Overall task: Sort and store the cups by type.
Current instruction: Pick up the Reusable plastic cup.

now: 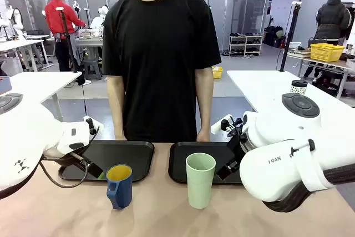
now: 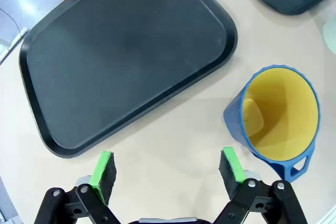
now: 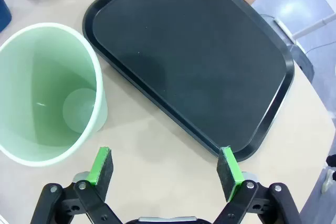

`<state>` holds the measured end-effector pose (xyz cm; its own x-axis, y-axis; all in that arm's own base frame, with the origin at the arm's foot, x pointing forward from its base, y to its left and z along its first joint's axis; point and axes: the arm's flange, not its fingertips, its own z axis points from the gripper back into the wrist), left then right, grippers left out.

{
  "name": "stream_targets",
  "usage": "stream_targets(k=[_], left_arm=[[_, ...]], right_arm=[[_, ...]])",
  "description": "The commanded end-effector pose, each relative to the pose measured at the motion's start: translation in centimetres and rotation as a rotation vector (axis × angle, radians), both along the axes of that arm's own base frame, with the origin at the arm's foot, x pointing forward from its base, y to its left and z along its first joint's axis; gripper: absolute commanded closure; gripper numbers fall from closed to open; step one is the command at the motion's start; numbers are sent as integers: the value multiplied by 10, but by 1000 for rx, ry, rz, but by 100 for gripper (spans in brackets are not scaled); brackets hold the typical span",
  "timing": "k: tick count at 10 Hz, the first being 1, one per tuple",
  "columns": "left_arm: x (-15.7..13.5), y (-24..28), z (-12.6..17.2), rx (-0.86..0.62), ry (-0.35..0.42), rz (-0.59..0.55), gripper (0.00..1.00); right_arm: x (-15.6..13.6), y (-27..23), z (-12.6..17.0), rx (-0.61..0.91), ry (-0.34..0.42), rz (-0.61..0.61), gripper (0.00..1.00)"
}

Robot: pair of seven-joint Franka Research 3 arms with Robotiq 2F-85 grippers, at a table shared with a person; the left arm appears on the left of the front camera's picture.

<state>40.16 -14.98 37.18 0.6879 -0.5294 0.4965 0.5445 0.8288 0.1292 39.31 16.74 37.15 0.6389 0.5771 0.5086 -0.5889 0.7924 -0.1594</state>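
On the tan table [image 1: 161,215], we find the dark blue mug [image 1: 119,186] upright at 9 o'clock of the mint-green tumbler [image 1: 199,180]. The mug stands just before the left tray [image 1: 138,151], the tumbler before the right tray [image 1: 180,167]. We see the left gripper [image 2: 167,167] with fingers apart and empty, mug at its 2 o'clock. The right gripper [image 3: 164,165] is equally spread and empty, tumbler at its 10 o'clock

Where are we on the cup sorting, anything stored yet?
Done: nothing yet. The left tray and the right tray are bare. The blue mug and the green tumbler stand on the table in front of them. In hand: nothing; the left gripper and the right gripper are open, each near a cup. Left: picking up and storing both cups.
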Motion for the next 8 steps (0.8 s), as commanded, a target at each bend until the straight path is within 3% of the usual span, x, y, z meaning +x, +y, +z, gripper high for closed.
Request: stream_targets(k=[1,8], left_arm=[[0,0,0,0,0,0,0],[0,0,0,0,0,0,0]], right_arm=[[0,0,0,0,0,0,0],[0,0,0,0,0,0,0]])
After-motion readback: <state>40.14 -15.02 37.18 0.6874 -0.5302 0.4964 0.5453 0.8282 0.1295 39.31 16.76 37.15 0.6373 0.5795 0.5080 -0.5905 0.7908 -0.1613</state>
